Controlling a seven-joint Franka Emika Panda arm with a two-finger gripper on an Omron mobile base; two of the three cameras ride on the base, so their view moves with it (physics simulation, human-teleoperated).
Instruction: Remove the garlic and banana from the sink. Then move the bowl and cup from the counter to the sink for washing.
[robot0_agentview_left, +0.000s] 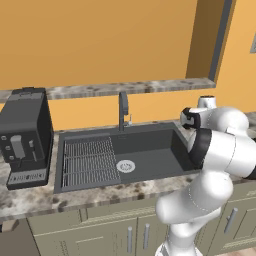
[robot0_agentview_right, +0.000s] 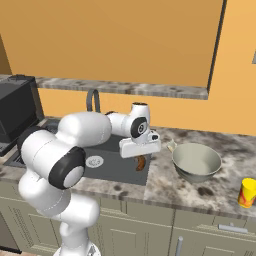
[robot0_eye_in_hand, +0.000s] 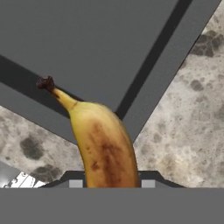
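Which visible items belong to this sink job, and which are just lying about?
Job: banana, held in the tool over the sink's corner; sink; bowl; cup.
Lying about: coffee machine; faucet.

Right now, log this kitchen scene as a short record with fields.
end effector: shut on the spotted yellow banana, held over the sink's right corner
dark grey rectangular sink: basin shows wire rack and round silver drain
wide grey metal bowl: on the counter, right of the sink
small yellow cup: on the counter, right of the bowl
black coffee machine: left of the sink
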